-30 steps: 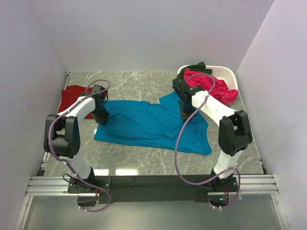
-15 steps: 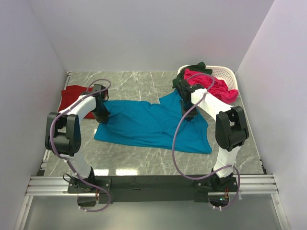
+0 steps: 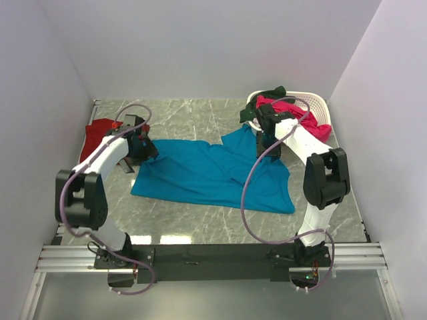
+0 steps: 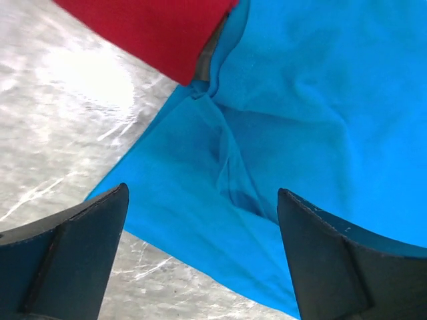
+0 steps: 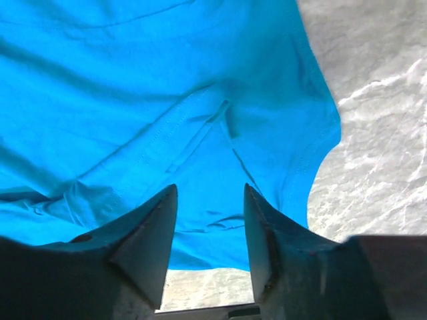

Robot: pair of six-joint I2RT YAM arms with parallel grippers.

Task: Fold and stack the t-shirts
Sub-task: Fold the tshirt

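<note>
At the far left, the dark red shirt (image 3: 100,133) lies on the table (image 3: 187,117). Its right side is hidden behind the left arm, so its full outline cannot be made out. From the left wrist only one smooth red corner shows, cut off by the top edge and overlapping the rim of the teal shirt (image 3: 207,175).

The left gripper (image 4: 200,200) hangs over the teal shirt's left edge. Its fingers are spread wide, with nothing between them. The cloth below bunches into a short pinched crease that runs down from the red corner.

The teal shirt lies spread across the middle of the table, mostly flat but rumpled. One sleeve pokes toward the far side and the lower right corner droops toward the near edge. Both arms cover parts of its upper edge.

The right gripper (image 5: 208,200) hovers above the shirt's right sleeve. Its fingers are parted by a narrower gap and hold no cloth. The sleeve's stitched hem curves past them onto bare marble.

At the far right stands the white basket (image 3: 313,101), partly hidden by the right arm. A bright pink shirt (image 3: 297,120) spills over its near rim. A dark green shirt (image 3: 270,93) is draped over its left rim, crumpled so that its shape is hard to tell.
</note>
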